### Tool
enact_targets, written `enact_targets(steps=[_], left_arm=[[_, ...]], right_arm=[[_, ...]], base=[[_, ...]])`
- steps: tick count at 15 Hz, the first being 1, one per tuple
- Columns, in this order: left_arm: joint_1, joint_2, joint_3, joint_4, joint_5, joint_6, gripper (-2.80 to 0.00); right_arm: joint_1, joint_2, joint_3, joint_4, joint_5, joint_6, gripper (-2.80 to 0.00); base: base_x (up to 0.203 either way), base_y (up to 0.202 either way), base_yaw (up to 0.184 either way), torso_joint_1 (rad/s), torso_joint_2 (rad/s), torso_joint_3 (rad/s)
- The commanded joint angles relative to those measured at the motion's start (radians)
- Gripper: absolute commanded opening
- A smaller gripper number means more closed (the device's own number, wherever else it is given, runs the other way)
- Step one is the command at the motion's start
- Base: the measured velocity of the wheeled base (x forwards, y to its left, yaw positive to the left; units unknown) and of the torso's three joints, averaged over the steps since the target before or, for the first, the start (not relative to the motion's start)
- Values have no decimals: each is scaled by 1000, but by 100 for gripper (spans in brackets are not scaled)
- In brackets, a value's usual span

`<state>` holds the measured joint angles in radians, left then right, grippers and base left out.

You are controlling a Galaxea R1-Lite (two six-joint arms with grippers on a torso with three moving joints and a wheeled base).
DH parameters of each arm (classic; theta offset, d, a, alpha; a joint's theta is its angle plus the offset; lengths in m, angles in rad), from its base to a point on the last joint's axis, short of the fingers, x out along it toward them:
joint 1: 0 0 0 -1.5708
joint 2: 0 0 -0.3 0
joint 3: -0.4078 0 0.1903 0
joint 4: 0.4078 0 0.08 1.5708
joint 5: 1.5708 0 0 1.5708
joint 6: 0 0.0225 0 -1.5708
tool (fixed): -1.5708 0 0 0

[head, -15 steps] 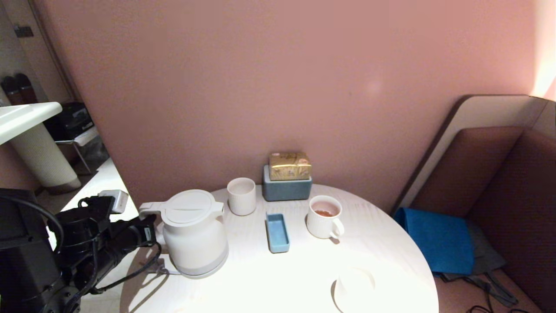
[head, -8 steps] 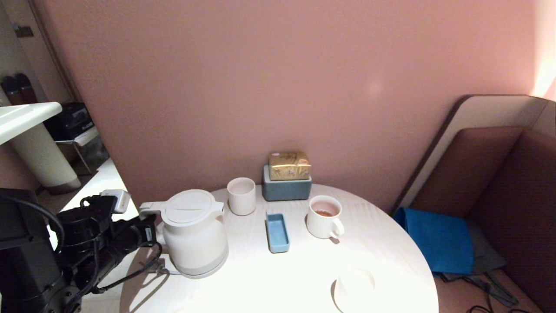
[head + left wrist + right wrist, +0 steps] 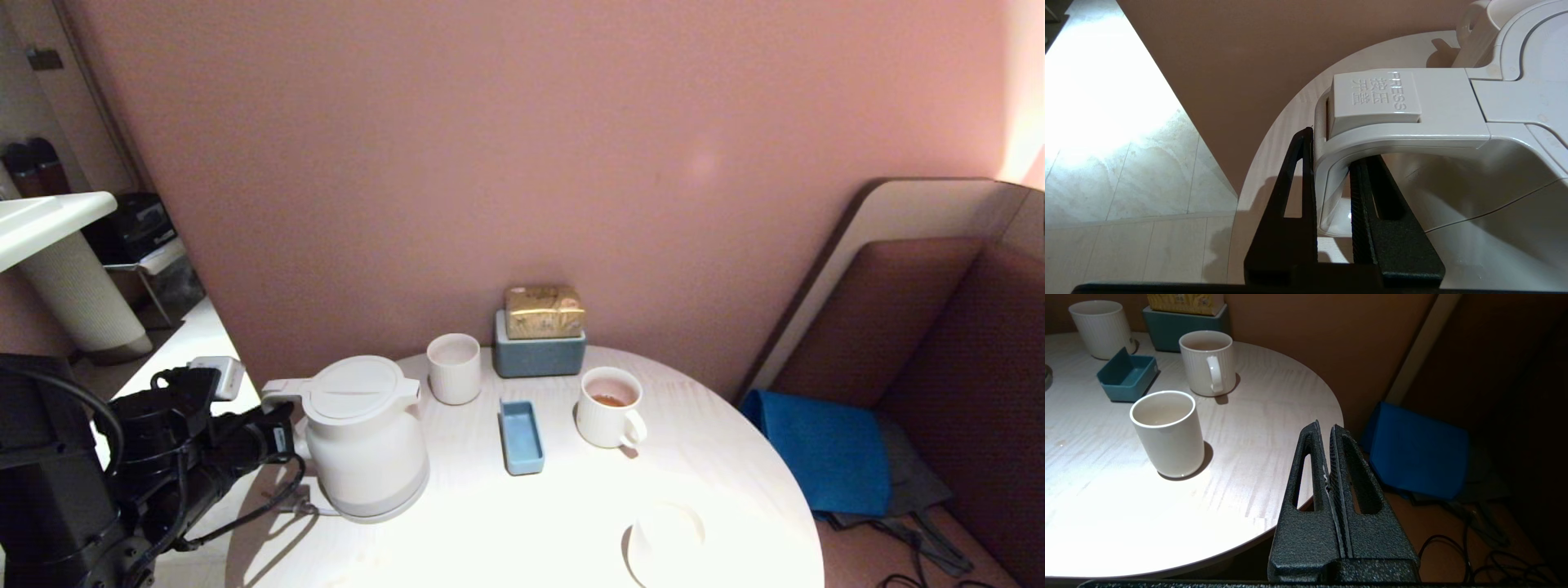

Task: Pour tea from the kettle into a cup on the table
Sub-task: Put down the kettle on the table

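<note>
The kettle [image 3: 365, 437] stands upright on its base at the left edge of the table [image 3: 571, 523], lid on. The left gripper [image 3: 1333, 183] is clamped on its loop handle, one finger outside the loop and one inside. The cup [image 3: 609, 407] sits well to the right, past a blue tray [image 3: 521, 437], already holding some reddish tea [image 3: 608, 400]. A ribbed cup [image 3: 454, 368] stands near the kettle's spout side and a smooth cup [image 3: 1167, 433] sits near the front edge. The right gripper [image 3: 1329, 457] hangs off the table's right side, closed and empty. The risks: the narrow grip lets a heavy kettle swing, its cord may snag, and the spout could clip the ribbed cup or spill over the tray.
</note>
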<state>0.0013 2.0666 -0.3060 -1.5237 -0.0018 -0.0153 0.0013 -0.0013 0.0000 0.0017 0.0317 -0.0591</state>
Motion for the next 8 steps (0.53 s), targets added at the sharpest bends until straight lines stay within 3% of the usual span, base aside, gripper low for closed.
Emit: enact_targets(steps=[1,8], left_arm=[[0,4,2,-46,0,-2,-280],[0,6,1,-46,0,8,-280]], right_arm=[[0,1,0,0,1,-1,-280],[0,1,0,0,1,-1,-280]], base=[[0,0,0,0,0,0],[0,0,0,0,0,0]])
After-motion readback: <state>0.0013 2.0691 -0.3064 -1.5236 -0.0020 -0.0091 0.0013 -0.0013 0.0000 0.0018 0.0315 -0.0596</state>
